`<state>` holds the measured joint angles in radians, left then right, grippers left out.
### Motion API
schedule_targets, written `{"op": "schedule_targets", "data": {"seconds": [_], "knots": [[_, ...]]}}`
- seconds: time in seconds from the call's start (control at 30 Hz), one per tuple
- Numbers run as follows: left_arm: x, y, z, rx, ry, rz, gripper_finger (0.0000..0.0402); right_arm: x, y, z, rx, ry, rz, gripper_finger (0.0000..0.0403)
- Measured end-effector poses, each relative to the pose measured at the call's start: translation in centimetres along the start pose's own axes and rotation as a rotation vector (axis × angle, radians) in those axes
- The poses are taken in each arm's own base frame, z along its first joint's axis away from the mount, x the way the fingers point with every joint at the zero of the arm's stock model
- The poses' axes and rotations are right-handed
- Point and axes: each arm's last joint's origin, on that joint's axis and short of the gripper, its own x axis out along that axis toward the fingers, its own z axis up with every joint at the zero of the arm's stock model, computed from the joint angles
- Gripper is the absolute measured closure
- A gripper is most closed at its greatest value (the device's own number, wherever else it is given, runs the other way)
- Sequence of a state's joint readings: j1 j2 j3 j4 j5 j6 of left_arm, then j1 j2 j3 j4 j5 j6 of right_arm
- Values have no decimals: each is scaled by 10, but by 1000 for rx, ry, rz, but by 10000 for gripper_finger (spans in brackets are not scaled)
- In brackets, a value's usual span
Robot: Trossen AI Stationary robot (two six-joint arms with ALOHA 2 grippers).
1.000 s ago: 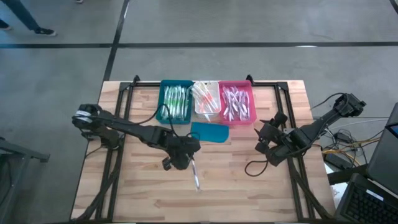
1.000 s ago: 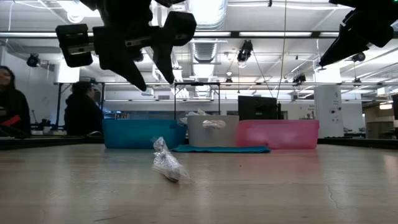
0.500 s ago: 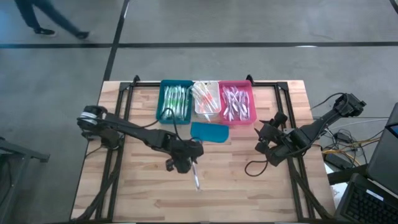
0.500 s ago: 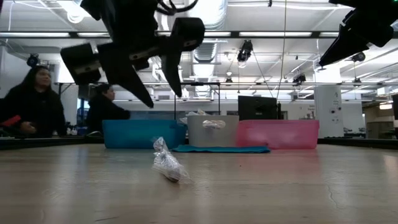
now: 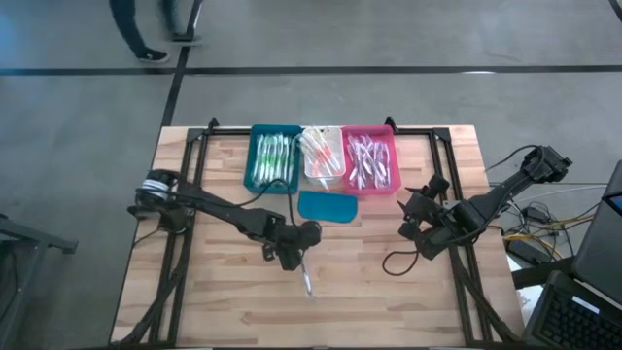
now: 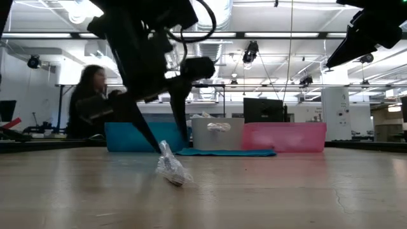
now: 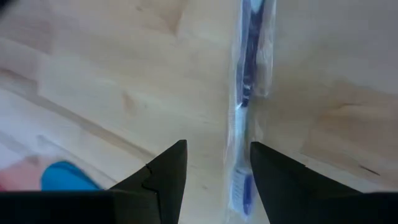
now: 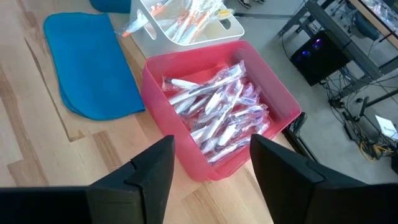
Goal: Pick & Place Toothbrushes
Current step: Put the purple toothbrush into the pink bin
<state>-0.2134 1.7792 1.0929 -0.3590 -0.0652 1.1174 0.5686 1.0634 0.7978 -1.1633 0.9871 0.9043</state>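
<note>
One toothbrush (image 5: 307,280) in a clear wrapper, with a blue-purple handle (image 7: 247,93), lies flat on the wooden table near its middle. My left gripper (image 5: 295,253) is open and low over the brush's far end. In the low view its two fingers (image 6: 168,145) stand on either side of the wrapper's raised end (image 6: 165,152); in the left wrist view the brush runs between the fingers (image 7: 214,162), close to one of them. I cannot tell whether a finger touches it. More toothbrushes fill the teal (image 5: 274,158), white (image 5: 323,156) and pink (image 5: 369,160) bins. My right gripper (image 5: 416,220) waits open at the table's right.
The three bins stand in a row at the table's far edge. The flat teal lid-like piece (image 5: 327,206) lies just in front of them, and shows in the right wrist view (image 8: 90,62) beside the pink bin (image 8: 186,155). A black cable loops (image 5: 397,261) near the right arm. People are in the room behind.
My left gripper has come down from well above the table and shifted a little toward the near-right, so its open fingers now straddle the wrapped toothbrush's far end. The toothbrush has stayed in place.
</note>
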Motion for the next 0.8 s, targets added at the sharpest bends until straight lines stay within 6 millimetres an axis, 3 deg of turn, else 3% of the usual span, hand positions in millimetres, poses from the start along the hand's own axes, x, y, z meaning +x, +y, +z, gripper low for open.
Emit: {"op": "schedule_targets", "data": {"seconds": [0.4, 0.8], "knots": [[22, -10, 6, 31, 19, -52, 230, 0, 0, -1, -2, 0, -1, 199], [22, -8, 10, 5, -28, -65, 359, 0, 0, -1, -2, 0, -1, 222]]}}
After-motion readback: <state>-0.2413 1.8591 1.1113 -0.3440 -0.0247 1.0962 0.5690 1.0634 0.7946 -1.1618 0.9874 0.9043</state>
